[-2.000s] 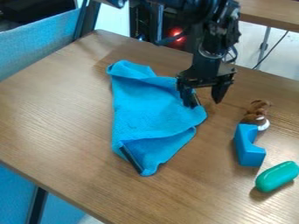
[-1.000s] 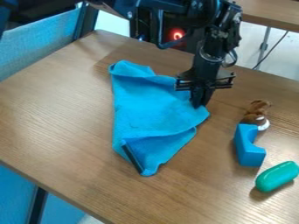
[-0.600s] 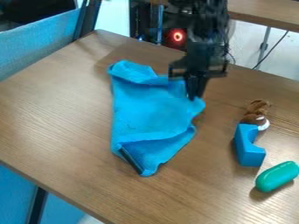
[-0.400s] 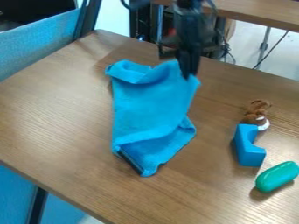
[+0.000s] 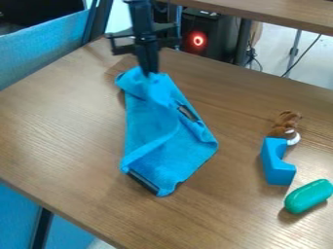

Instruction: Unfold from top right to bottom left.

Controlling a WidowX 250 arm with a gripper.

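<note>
Folded blue fabric cloth mid brown wood table; black two-finger gripper pinching its 11 o'clock end.
Best: draw pinch low, slow toward 7 o'clock, so top layer peels without dragging the rest.

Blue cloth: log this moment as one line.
gripper: shut on blue cloth near its far end | cloth: partly folded, unfolding unfinished | blue block, green object: at view's right, off cloth
</note>
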